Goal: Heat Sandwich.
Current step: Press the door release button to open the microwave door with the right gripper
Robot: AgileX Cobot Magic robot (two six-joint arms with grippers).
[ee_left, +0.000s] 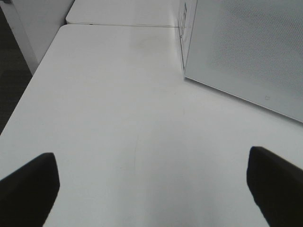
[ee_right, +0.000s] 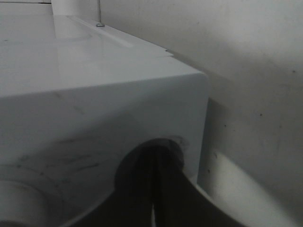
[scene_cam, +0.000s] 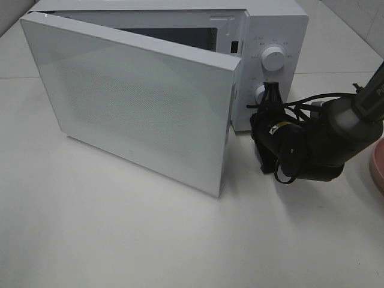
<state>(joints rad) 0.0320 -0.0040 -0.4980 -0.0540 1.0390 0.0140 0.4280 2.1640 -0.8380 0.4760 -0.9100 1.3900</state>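
The sandwich is hidden or out of view. The white microwave [scene_cam: 273, 27] stands at the back with its door [scene_cam: 138, 102] swung partly open toward the front; the door blocks most of the cavity. My right gripper [scene_cam: 271, 93] is at the control panel, its tips at the lower knob [scene_cam: 260, 92] below the upper knob [scene_cam: 273, 58]. In the right wrist view its fingers [ee_right: 142, 189] are pressed together with only a thin slit between them. My left gripper [ee_left: 151, 189] is open and empty over bare table, with the door [ee_left: 246, 47] ahead of it.
The rim of a round pink dish [scene_cam: 378, 165] shows at the right edge, behind my right arm. The white table [scene_cam: 120, 240] runs across the front. A seam between table tops [ee_left: 118, 24] lies at the far end in the left wrist view.
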